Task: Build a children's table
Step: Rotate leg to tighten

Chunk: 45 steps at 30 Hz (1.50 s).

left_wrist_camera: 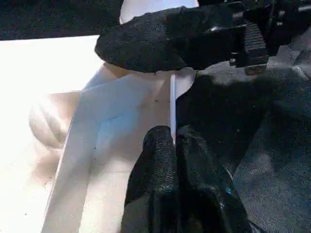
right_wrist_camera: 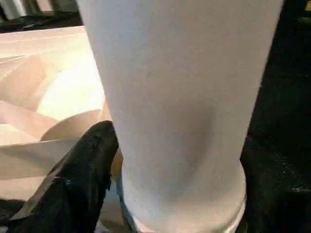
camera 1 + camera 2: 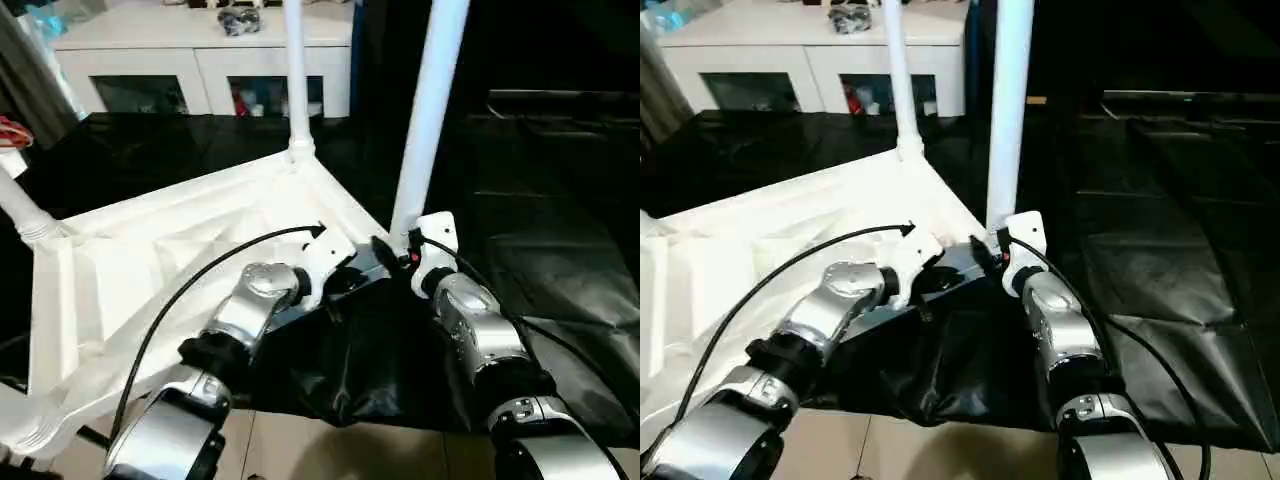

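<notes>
The white tabletop (image 3: 150, 260) lies upside down on the black-draped table, ribbed underside up. One white leg (image 3: 297, 70) stands in the far corner socket, and another leg (image 3: 15, 205) leans out at the left corner. A third leg (image 3: 430, 110) stands upright at the near right corner; my right gripper (image 3: 402, 250) is shut on its base, with a black finger (image 2: 82, 184) on either side of the tube. My left gripper (image 1: 174, 145) is shut on the thin tabletop rim (image 1: 172, 102) just beside that corner.
A white cabinet (image 3: 200, 50) stands behind the black-draped table (image 3: 560, 200). Pale floor tiles (image 3: 330, 450) show below the table's near edge. A black cable (image 3: 190, 290) loops over my left forearm.
</notes>
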Motion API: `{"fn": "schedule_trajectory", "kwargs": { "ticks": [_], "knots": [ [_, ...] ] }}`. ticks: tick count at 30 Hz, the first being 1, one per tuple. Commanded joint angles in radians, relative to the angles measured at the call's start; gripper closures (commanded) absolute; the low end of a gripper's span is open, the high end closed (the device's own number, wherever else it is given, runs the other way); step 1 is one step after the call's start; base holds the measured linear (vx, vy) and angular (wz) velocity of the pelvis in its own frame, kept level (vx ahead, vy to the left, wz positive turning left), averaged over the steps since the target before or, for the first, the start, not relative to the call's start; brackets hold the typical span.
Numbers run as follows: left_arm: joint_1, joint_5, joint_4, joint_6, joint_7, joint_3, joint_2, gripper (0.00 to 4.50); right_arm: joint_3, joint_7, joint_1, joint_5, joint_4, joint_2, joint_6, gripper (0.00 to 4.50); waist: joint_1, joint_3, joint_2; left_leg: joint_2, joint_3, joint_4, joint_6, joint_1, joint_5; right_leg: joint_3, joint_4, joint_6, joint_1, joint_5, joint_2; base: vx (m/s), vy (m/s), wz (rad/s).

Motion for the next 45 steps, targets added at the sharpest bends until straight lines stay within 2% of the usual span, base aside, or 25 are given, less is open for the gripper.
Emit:
{"fn": "schedule_trajectory", "kwargs": {
  "ticks": [1, 7, 8, 9, 11, 12, 13, 14, 15, 17, 18, 23, 29, 30, 37, 40, 41, 43, 44, 45],
  "knots": [
    [0.01, -0.069, -0.089, -0.056, -0.094, -0.01, -0.01, 4.5, 0.076, 0.124, 0.022, 0.011, -0.02, 0.014, 0.018, 0.55, 0.001, -0.066, -0.016, 0.03, -0.008, -0.07, 0.091, 0.005, -0.236, 0.04, -0.071, -0.229, 0.06, -0.224, -0.057, 0.0, 0.0, 0.0],
    [0.048, -0.087, -0.132, -0.06, -0.217, -0.021, 0.069, 4.5, 0.126, 0.354, 0.076, 0.038, -0.133, -0.087, 0.039, 0.48, 0.005, -0.064, -0.015, 0.036, -0.007, -0.073, 0.086, 0.012, -0.262, 0.042, -0.075, -0.221, 0.054, -0.274, -0.055, 0.0, 0.0, 0.0],
    [0.053, -0.093, -0.14, -0.064, -0.243, -0.021, 0.084, 4.5, 0.137, 0.403, 0.086, 0.046, -0.154, -0.11, 0.043, 0.48, 0.008, -0.063, -0.014, 0.037, -0.007, -0.074, 0.084, 0.012, -0.266, 0.042, -0.074, -0.219, 0.054, -0.274, -0.054, 0.0, 0.0, 0.0],
    [0.056, -0.096, -0.146, -0.065, -0.26, -0.02, 0.094, 4.5, 0.145, 0.436, 0.093, 0.049, -0.168, -0.126, 0.044, 0.48, 0.009, -0.064, -0.019, 0.037, -0.006, -0.073, 0.086, 0.012, -0.264, 0.042, -0.075, -0.218, 0.055, -0.269, -0.052, 0.0, 0.0, 0.0],
    [0.061, -0.104, -0.159, -0.057, -0.285, -0.018, 0.108, 4.5, 0.156, 0.486, 0.103, 0.054, -0.189, -0.149, 0.05, 0.48, 0.011, -0.064, -0.016, 0.037, -0.006, -0.072, 0.087, 0.011, -0.253, 0.044, -0.072, -0.221, 0.053, -0.261, -0.055, 0.0, 0.0, 0.0],
    [0.064, -0.108, -0.168, -0.052, -0.298, -0.019, 0.116, 4.5, 0.161, 0.512, 0.108, 0.057, -0.2, -0.161, 0.052, 0.48, 0.011, -0.063, -0.02, 0.036, -0.006, -0.073, 0.087, 0.01, -0.25, 0.044, -0.072, -0.222, 0.055, -0.262, -0.055, 0.0, 0.0, 0.0],
    [0.064, -0.108, -0.168, -0.052, -0.298, -0.019, 0.116, 4.5, 0.161, 0.512, 0.108, 0.057, -0.2, -0.161, 0.052, 0.48, 0.012, -0.065, -0.018, 0.036, -0.006, -0.071, 0.088, 0.009, -0.243, 0.044, -0.069, -0.225, 0.055, -0.254, -0.056, 0.0, 0.0, 0.0],
    [0.073, -0.118, -0.192, -0.039, -0.342, -0.02, 0.141, 4.5, 0.174, 0.591, 0.122, 0.067, -0.239, -0.198, 0.071, 0.48, 0.011, -0.064, -0.017, 0.037, -0.006, -0.072, 0.088, 0.01, -0.242, 0.044, -0.071, -0.227, 0.052, -0.256, -0.056, 0.0, 0.0, 0.0],
    [0.076, -0.122, -0.201, -0.034, -0.362, -0.022, 0.153, 4.5, 0.181, 0.624, 0.127, 0.073, -0.255, -0.215, 0.082, 0.48, 0.015, -0.065, -0.022, 0.037, -0.006, -0.07, 0.091, 0.01, -0.232, 0.045, -0.067, -0.226, 0.057, -0.246, -0.055, 0.0, 0.0, 0.0],
    [0.082, -0.127, -0.211, -0.03, -0.387, -0.024, 0.167, 4.5, 0.188, 0.656, 0.133, 0.079, -0.272, -0.232, 0.095, 0.48, 0.018, -0.065, -0.019, 0.038, -0.005, -0.07, 0.101, 0.009, -0.223, 0.045, -0.067, -0.227, 0.055, -0.237, -0.054, 0.0, 0.0, 0.0],
    [0.086, -0.13, -0.219, -0.027, -0.409, -0.027, 0.179, 4.5, 0.195, 0.682, 0.137, 0.085, -0.285, -0.245, 0.104, 0.73, 0.018, -0.066, -0.02, 0.038, -0.005, -0.068, 0.104, 0.008, -0.215, 0.045, -0.066, -0.232, 0.054, -0.226, -0.056, 0.0, 0.0, 0.0],
    [0.089, -0.138, -0.225, -0.02, -0.451, -0.032, 0.201, 4.5, 0.211, 0.729, 0.138, 0.092, -0.302, -0.269, 0.114, 1.0, 0.02, -0.063, -0.022, 0.038, -0.004, -0.07, 0.088, 0.01, -0.233, 0.045, -0.069, -0.227, 0.051, -0.267, -0.055, 0.0, 0.0, 0.0],
    [0.09, -0.14, -0.231, -0.014, -0.466, -0.032, 0.213, 4.5, 0.225, 0.748, 0.148, 0.077, -0.318, -0.283, 0.115, 1.46, 0.024, -0.065, -0.023, 0.038, -0.005, -0.069, 0.087, 0.011, -0.216, 0.045, -0.067, -0.227, 0.052, -0.251, -0.055, 0.0, 0.0, 0.0],
    [0.09, -0.14, -0.231, -0.014, -0.463, -0.031, 0.213, 4.5, 0.227, 0.746, 0.149, 0.075, -0.32, -0.283, 0.113, 1.64, 0.025, -0.065, -0.022, 0.038, -0.005, -0.069, 0.086, 0.011, -0.215, 0.045, -0.066, -0.228, 0.052, -0.248, -0.055, 0.0, 0.0, 0.0],
    [0.079, -0.126, -0.2, -0.037, -0.399, -0.018, 0.183, 4.5, 0.209, 0.653, 0.151, 0.054, -0.302, -0.25, 0.093, 1.74, 0.028, -0.064, -0.025, 0.037, -0.005, -0.069, 0.078, 0.012, -0.212, 0.046, -0.069, -0.219, 0.051, -0.265, -0.056, 0.0, 0.0, 0.0],
    [0.045, -0.086, -0.141, -0.045, -0.278, -0.009, 0.135, 4.5, 0.178, 0.476, 0.128, 0.015, -0.223, -0.188, 0.077, 1.74, 0.021, -0.063, -0.024, 0.035, -0.006, -0.07, 0.062, 0.013, -0.215, 0.046, -0.072, -0.213, 0.047, -0.277, -0.055, 0.0, 0.0, 0.0],
    [0.033, -0.073, -0.121, -0.045, -0.234, -0.006, 0.117, 4.5, 0.167, 0.407, 0.119, 0.002, -0.195, -0.166, 0.069, 1.74, 0.019, -0.064, -0.027, 0.033, -0.007, -0.071, 0.055, 0.012, -0.223, 0.044, -0.072, -0.209, 0.052, -0.288, -0.056, 0.0, 0.0, 0.0],
    [0.006, -0.058, -0.084, -0.039, -0.151, 0.001, 0.076, 4.5, 0.134, 0.24, 0.09, -0.017, -0.124, -0.111, 0.062, 1.74, 0.014, -0.063, -0.026, 0.032, -0.006, -0.071, 0.05, 0.012, -0.223, 0.046, -0.073, -0.206, 0.049, -0.29, -0.056, 0.0, 0.0, 0.0],
    [-0.005, -0.051, -0.069, -0.036, -0.115, 0.004, 0.059, 4.5, 0.119, 0.175, 0.078, -0.019, -0.095, -0.088, 0.068, 1.75, 0.006, -0.065, -0.027, 0.03, -0.008, -0.071, 0.039, 0.013, -0.223, 0.044, -0.074, -0.202, 0.053, -0.295, -0.056, 0.0, 0.0, 0.0],
    [-0.005, -0.051, -0.069, -0.036, -0.115, 0.004, 0.059, 4.5, 0.119, 0.175, 0.078, -0.019, -0.095, -0.088, 0.068, 1.75, 0.005, -0.063, -0.027, 0.029, -0.008, -0.071, 0.04, 0.012, -0.223, 0.044, -0.074, -0.201, 0.051, -0.296, -0.056, 0.0, 0.0, 0.0]
  ]
}}
